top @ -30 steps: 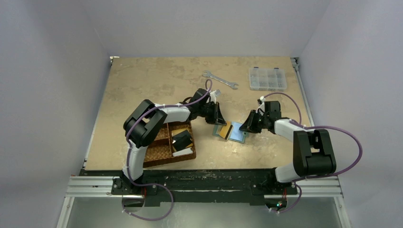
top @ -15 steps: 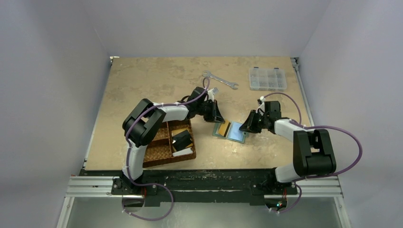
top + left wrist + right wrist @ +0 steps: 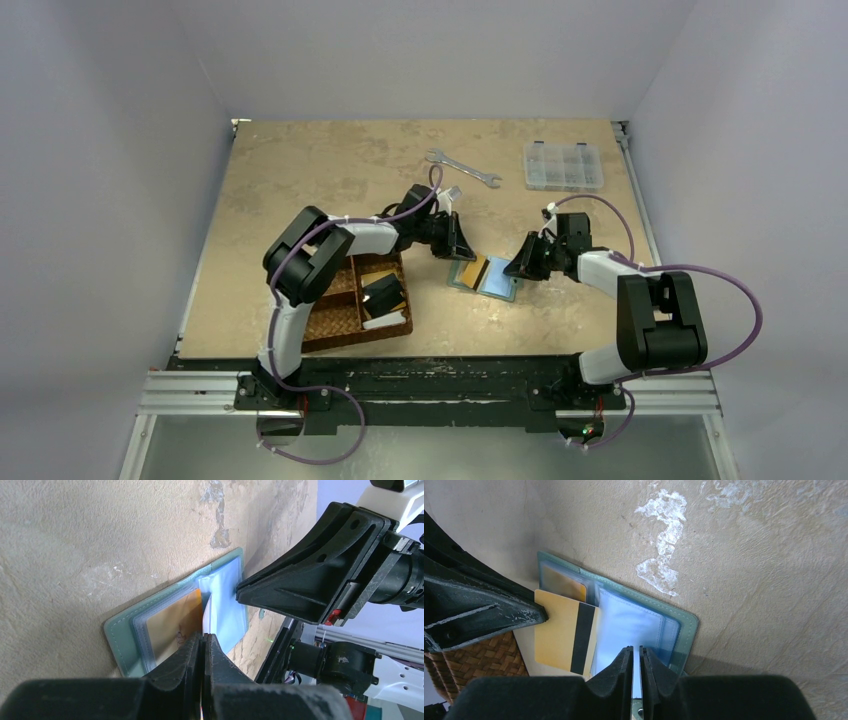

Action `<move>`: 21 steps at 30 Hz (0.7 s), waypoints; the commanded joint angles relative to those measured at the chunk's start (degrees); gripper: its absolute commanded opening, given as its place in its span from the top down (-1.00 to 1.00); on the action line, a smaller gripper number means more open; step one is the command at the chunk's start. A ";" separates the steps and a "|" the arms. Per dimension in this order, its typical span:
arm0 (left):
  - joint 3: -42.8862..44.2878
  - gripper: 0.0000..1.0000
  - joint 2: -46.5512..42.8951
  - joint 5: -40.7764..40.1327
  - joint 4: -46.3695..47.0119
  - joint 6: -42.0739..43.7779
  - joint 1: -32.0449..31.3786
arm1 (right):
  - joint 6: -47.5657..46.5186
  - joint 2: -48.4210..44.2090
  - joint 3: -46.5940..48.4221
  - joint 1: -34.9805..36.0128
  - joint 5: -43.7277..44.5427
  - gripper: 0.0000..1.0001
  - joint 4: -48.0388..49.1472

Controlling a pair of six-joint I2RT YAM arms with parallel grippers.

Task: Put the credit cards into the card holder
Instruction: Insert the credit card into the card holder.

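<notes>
From above, you are in the middle of the insertion step. The card holder (image 3: 498,283) lies open on the surface (image 3: 300,170) between the two arms. The left pincer (image 3: 458,250) is pressed together on the orange-yellow card (image 3: 475,270), whose free end lies over the holder's left half. The right pincer (image 3: 518,268) sits at the holder's right edge. More dark cards (image 3: 383,293) wait in the basket (image 3: 335,325), so I judge the task far from finished. In the left wrist view, the left pincer (image 3: 202,647) shows no gap, and the orange-yellow card (image 3: 205,615) shows edge-on, standing over the fold of the card holder (image 3: 120,630). The right pincer (image 3: 241,591) touches the pale blue leaf. Another orange card (image 3: 172,630) shows through a clear pocket, apparently stowed already. In the right wrist view, the right pincer (image 3: 633,662) is nearly pressed together, and it appears to pinch the card holder (image 3: 684,625) by the edge of its blue pocket leaf. The orange-yellow card (image 3: 559,635) lies partly over the left pockets, held by its edge at the tip of the left pincer (image 3: 536,614). It is not in a slot yet. Your next move calls for a steady hold on the leaf while you tilt the card low, find a pocket mouth and slide it in square.
</notes>
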 commanded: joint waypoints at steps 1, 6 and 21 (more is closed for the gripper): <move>0.06 1.00 1.05 2.16 4.21 -1.35 -0.20 | -1.41 0.28 0.67 0.11 0.72 0.64 0.60; -0.19 1.00 1.71 2.28 7.58 -3.74 -0.21 | -1.32 0.45 0.63 0.08 0.72 0.65 0.59; -1.73 1.00 2.84 0.27 13.23 -8.43 -0.45 | -1.23 0.17 0.37 0.08 0.49 0.65 0.69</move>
